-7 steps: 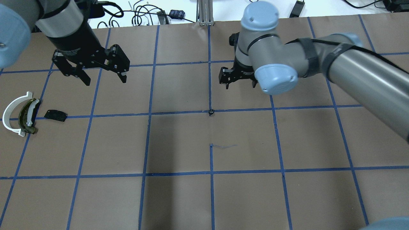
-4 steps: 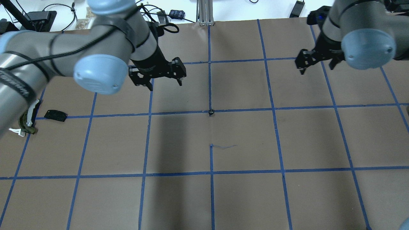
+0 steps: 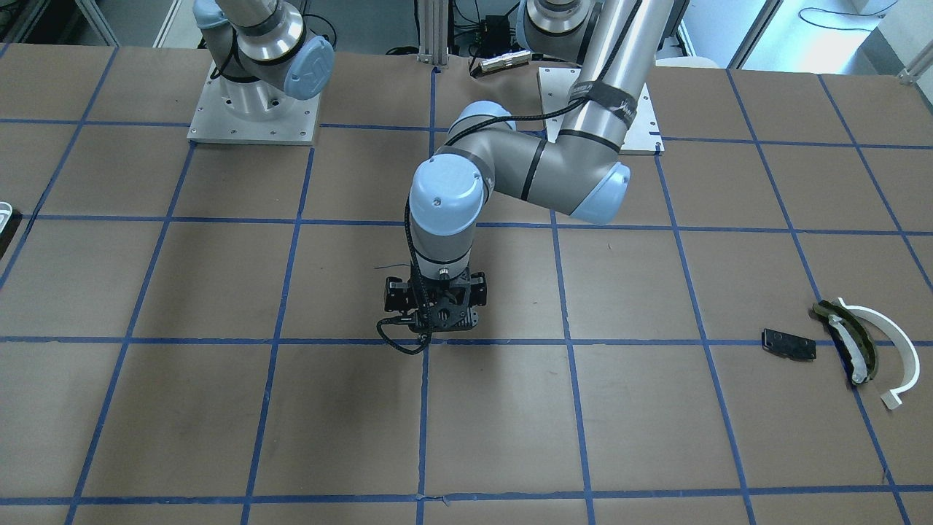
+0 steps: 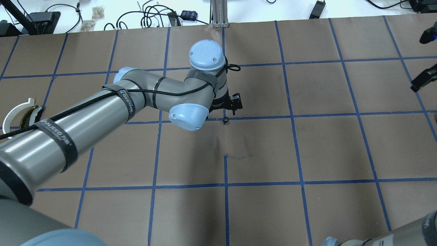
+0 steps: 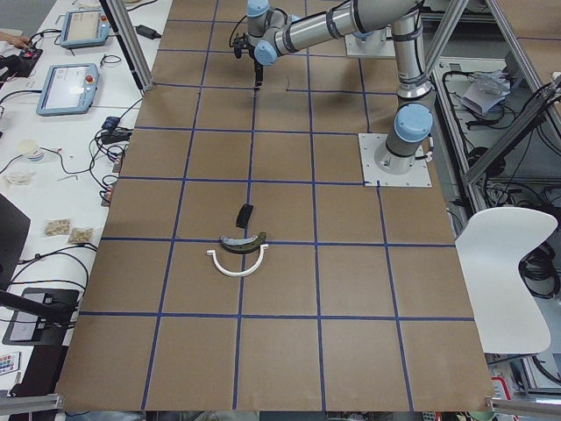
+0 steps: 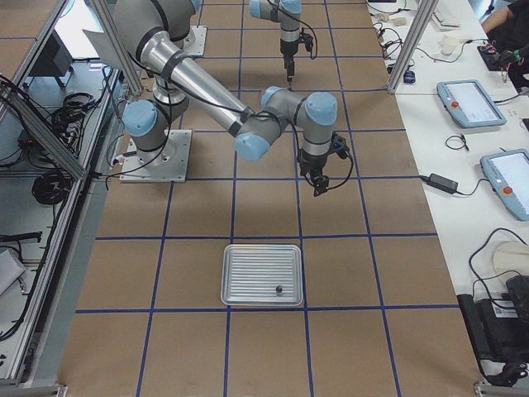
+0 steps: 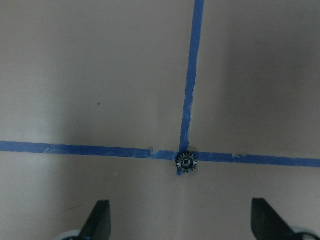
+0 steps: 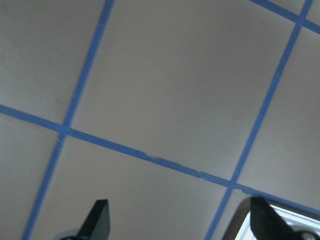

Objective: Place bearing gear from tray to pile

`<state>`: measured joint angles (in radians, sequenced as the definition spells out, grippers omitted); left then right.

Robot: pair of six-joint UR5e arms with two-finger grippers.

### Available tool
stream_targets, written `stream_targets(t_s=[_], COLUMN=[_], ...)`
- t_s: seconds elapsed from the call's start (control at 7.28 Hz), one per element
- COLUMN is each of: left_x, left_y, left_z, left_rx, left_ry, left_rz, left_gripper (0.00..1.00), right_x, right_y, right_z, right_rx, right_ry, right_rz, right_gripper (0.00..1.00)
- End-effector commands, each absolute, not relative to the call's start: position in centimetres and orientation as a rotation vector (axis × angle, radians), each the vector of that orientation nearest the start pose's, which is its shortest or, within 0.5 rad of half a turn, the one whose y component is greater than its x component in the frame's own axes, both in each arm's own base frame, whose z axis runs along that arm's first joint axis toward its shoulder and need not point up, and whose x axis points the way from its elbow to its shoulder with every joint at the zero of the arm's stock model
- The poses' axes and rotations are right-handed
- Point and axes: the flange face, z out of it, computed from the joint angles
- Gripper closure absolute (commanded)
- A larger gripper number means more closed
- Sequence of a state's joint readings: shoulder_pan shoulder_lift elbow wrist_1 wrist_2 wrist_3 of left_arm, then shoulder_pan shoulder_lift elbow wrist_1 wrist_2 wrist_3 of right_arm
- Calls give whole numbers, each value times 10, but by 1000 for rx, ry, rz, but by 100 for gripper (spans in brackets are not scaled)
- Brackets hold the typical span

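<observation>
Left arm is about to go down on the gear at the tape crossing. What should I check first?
1. The small dark toothed gear lies flat where the blue tape lines cross: ok.
2. The left gripper is open, fingers wide: ok.
3. Gear roughly midway between its fingers sideways: ok.
4. Gripper height above the gear: cannot tell.
5. The right gripper is open, off toward the silver ribbed tray: ok.
6. Pile's white curved arc, dark olive curved piece and flat black plate unobstructed: ok.
</observation>
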<state>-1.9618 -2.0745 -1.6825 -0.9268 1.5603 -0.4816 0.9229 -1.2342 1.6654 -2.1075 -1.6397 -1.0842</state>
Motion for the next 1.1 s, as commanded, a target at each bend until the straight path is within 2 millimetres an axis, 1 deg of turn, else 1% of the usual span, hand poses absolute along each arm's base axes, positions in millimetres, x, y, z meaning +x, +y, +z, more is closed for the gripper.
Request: stream_targets(t_s=[0.0,0.14,0.27,0.41,0.55,0.69,0.82,0.96], left_x=[-376,-376,-376,-374,-376,-377,-378,-378], left_y=[-539,-540,-540,-533,-531,-533,-536,-537], left_z=[175,170,169,175,171,164,168,171], left_rx=[-158,-148,-146,-146,-143,-143,-143,-141], left_ry=[3152,3150,3145,3145,3137,3138,3145,3146], left_rz=[-95,-92,-93,-88,-70,-67,-80,-88], left_gripper=[0,1,9,24,34,52,81,94], right_x=[-383,-429,-451,-487,-499,-499,-499,-501], right_y=[-514,-493,-492,-470,-461,-461,-462,-465], right_z=[276,261,244,236,222,217,210,199], right_rx=[-716,-679,-763,-737,-742,-746,-777,-809], right_ry=[3186,3170,3166,3168,3146,3138,3118,3100], right_rz=[-7,-22,-18,-12,-1,5,-3,-35], right_gripper=[0,0,0,2,4,4,4,5])
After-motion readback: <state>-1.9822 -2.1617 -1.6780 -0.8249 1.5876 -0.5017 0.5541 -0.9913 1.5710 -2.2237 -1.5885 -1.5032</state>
